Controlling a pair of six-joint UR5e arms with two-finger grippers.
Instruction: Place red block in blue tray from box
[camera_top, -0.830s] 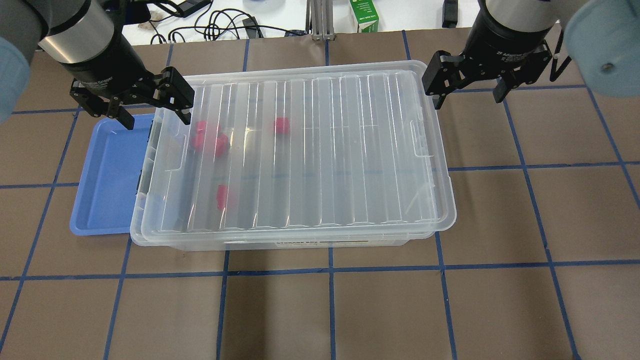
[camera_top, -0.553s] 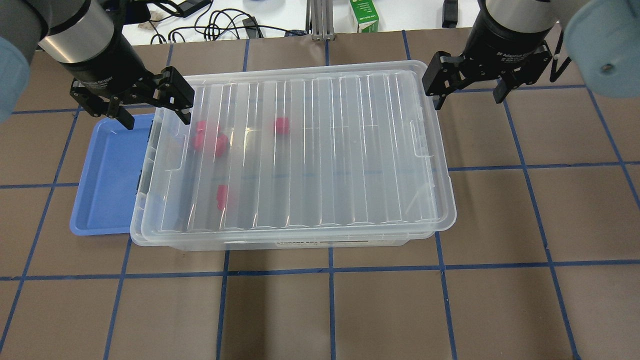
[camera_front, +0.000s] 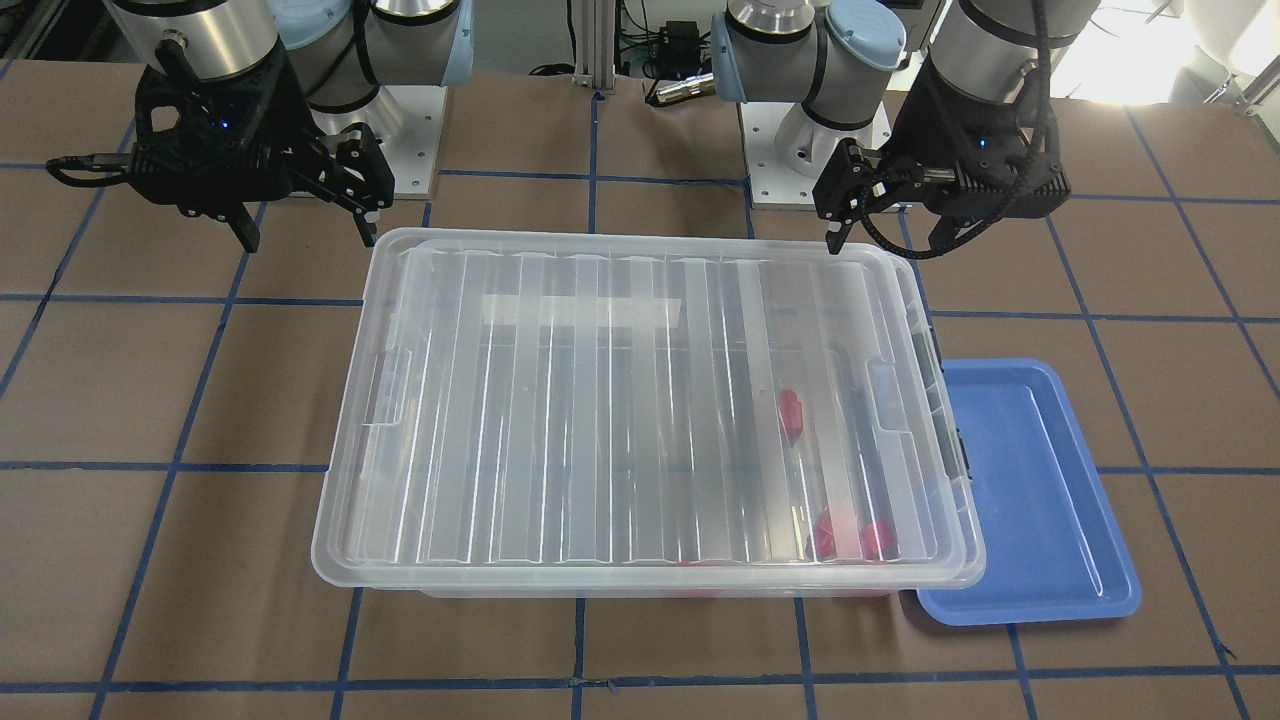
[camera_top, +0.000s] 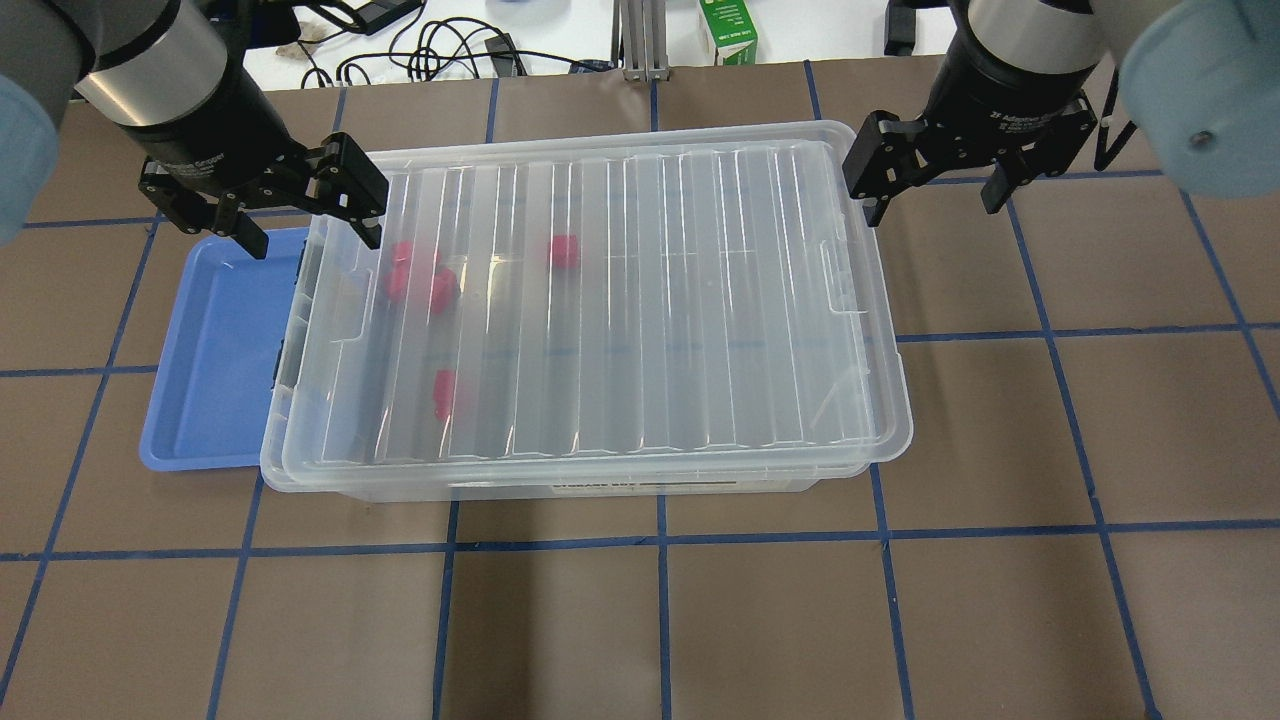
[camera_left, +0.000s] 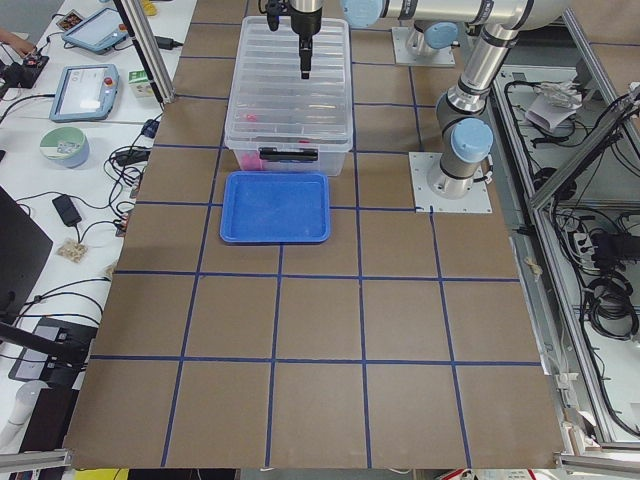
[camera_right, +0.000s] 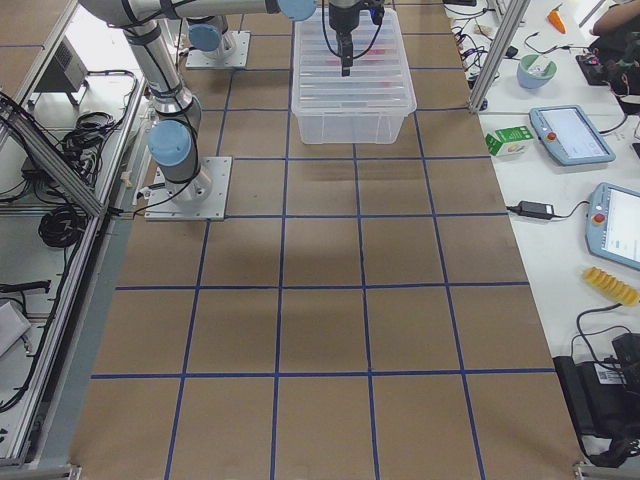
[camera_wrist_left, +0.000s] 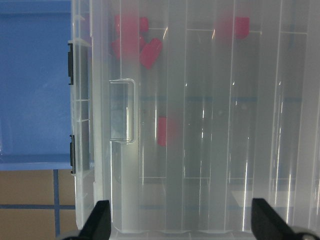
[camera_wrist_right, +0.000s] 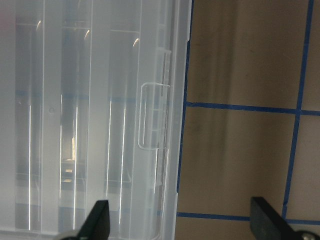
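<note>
- The red blocks (camera_top: 420, 272) under the left gripper (camera_top: 313, 240) show only as smeared pink patches through the ribbed lid (camera_top: 640, 300); the clump nearest that gripper cannot be counted
- The blue tray (camera_top: 210, 350), below the left gripper, has one long side hidden under the rim of the box (camera_top: 890, 440); the left wrist view cuts it off at the top and left edges
- Each wrist view shows only two dark fingertips (camera_wrist_left: 97, 222) at its bottom edge
- From the front, the left gripper's second finger is lost against its dark body
- The label (camera_top: 600, 487) on one long box wall is too blurred to read
- In both side views the grippers are too small to judge
</note>
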